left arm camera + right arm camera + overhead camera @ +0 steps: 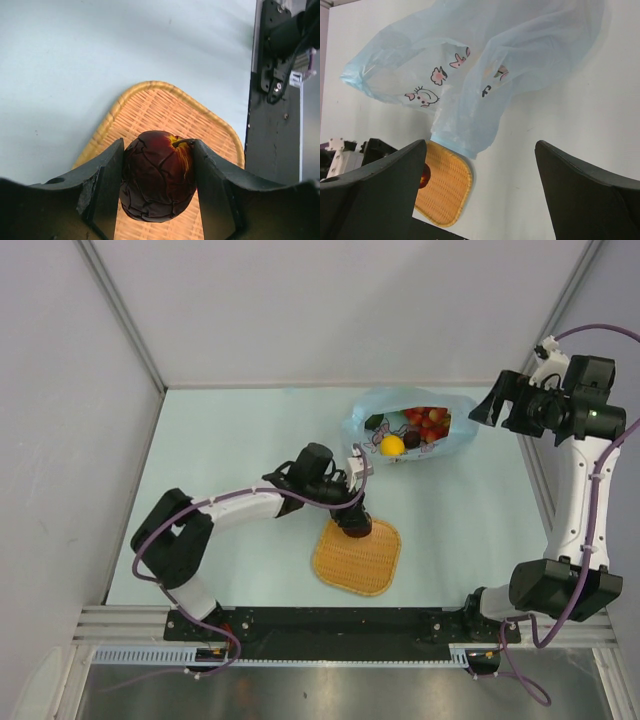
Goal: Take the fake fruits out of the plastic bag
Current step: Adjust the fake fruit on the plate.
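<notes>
Left wrist: plum (158,182) between gripper (159,148) fingers

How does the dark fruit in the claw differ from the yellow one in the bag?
Colour: the dark fruit is deep red-purple with a yellow streak; the lemon is plain yellow. Hold: the left gripper clamps the dark fruit; no gripper holds the lemon. Place: the dark fruit is over the woven tray; the lemon lies inside the plastic bag. Both are small and rounded.
</notes>
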`<action>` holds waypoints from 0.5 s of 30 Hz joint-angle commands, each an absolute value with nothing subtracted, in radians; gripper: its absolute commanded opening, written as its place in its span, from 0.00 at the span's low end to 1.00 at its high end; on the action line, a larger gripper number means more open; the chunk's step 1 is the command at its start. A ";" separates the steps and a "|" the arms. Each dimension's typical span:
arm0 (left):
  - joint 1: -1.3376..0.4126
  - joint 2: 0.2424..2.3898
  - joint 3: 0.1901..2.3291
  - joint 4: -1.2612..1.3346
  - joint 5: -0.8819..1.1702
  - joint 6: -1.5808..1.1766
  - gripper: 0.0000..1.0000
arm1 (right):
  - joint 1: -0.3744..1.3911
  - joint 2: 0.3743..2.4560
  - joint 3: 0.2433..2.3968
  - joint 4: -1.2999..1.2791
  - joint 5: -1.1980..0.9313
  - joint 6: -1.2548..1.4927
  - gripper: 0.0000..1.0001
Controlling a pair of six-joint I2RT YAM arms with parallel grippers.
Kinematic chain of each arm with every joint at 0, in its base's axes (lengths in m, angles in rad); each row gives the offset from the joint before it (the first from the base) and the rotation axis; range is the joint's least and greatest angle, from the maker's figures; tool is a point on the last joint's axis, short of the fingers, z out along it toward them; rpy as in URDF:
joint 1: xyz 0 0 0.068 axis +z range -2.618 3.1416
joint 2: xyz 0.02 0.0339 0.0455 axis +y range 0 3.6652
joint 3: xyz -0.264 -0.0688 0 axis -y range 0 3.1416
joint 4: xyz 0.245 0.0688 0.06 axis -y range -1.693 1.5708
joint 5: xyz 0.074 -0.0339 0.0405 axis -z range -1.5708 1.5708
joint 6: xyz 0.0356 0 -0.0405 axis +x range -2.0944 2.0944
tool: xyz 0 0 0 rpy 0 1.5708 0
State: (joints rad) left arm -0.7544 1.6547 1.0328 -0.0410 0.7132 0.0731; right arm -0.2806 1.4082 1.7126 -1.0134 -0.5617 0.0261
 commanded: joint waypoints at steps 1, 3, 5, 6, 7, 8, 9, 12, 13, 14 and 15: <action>-0.721 1.700 0.986 0.248 0.701 -0.136 0.20 | -0.235 1.379 1.718 -0.968 -0.516 0.031 0.95; -0.692 1.723 0.977 0.273 0.700 -0.187 0.21 | -0.197 1.381 1.727 -0.977 -0.496 0.011 0.95; -0.674 1.727 0.965 0.287 0.704 -0.198 0.22 | -0.175 1.385 1.739 -0.988 -0.468 0.003 0.95; -0.669 1.720 0.960 0.285 0.707 -0.199 0.22 | -0.157 1.387 1.743 -0.989 -0.462 -0.023 0.96; -0.667 1.714 0.951 0.281 0.706 -0.198 0.22 | -0.150 1.390 1.744 -0.992 -0.453 -0.026 0.95; -0.666 1.707 0.947 0.276 0.706 -0.187 0.22 | -0.144 1.391 1.744 -0.989 -0.451 -0.031 0.96; -0.666 1.704 0.943 0.259 0.704 -0.181 0.22 | -0.135 1.397 1.743 -0.982 -0.448 -0.031 0.96; -0.663 1.710 0.943 0.226 0.703 -0.175 0.28 | -0.120 1.410 1.746 -0.965 -0.448 -0.028 0.96; -0.663 1.718 0.945 0.218 0.704 -0.173 0.37 | -0.117 1.420 1.749 -0.962 -0.448 -0.028 0.96; -0.663 1.720 0.945 0.215 0.715 -0.163 0.41 | -0.112 1.427 1.755 -0.957 -0.448 -0.028 0.96; -0.664 1.721 0.940 0.207 0.716 -0.153 0.43 | -0.107 1.434 1.767 -0.948 -0.448 -0.026 0.96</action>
State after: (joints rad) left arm -0.6605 1.7302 0.9482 0.1989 0.6914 -0.1585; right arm -0.1246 1.4059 1.7134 -1.0004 -0.4667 -0.0154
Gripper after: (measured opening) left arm 0.578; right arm 0.957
